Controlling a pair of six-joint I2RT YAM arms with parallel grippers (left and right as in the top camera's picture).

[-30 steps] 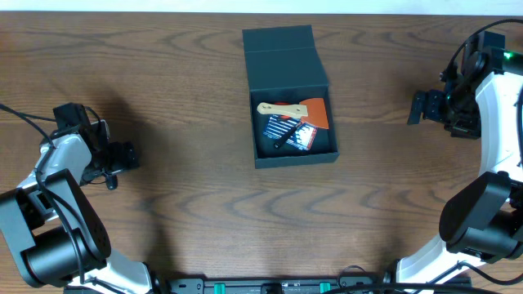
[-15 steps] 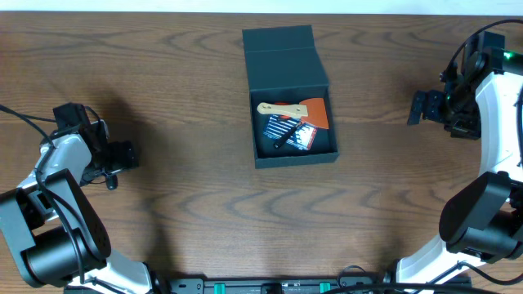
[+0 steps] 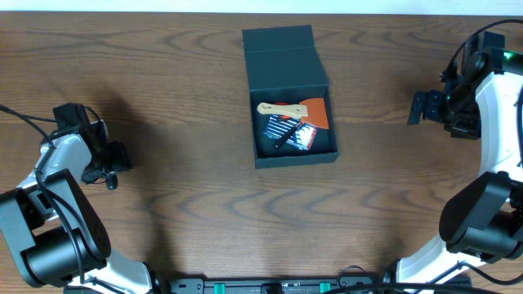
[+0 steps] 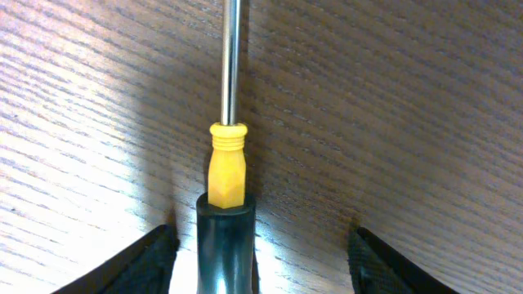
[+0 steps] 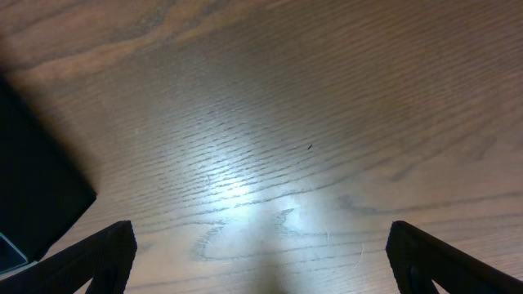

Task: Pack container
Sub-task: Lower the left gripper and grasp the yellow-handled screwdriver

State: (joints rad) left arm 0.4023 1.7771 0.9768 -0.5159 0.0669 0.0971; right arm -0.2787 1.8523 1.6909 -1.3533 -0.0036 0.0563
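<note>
The container [image 3: 296,159] is a dark teal-grey box at table centre, its flap lid [image 3: 282,53] folded back and open. Inside lie a wooden-handled scraper with an orange blade [image 3: 296,109] and a blue-and-white striped card pack [image 3: 288,131]. My left gripper [image 3: 116,155] is far left, low over the table. In the left wrist view a screwdriver [image 4: 226,163], with a steel shaft, yellow collar and dark handle, lies between the fingers [image 4: 155,257] of my left gripper [image 4: 261,251], with a gap on each side. My right gripper [image 3: 417,108] is open at the right with nothing between its fingers.
The right wrist view shows bare wood between my right gripper's [image 5: 261,261] fingers and a dark corner of the container [image 5: 33,196] at the left edge. Cables trail by the left arm [image 3: 24,114]. Wood tabletop [image 3: 196,204] surrounds the box.
My left gripper's jaws have narrowed toward the screwdriver handle. The right arm and the box have not moved.
</note>
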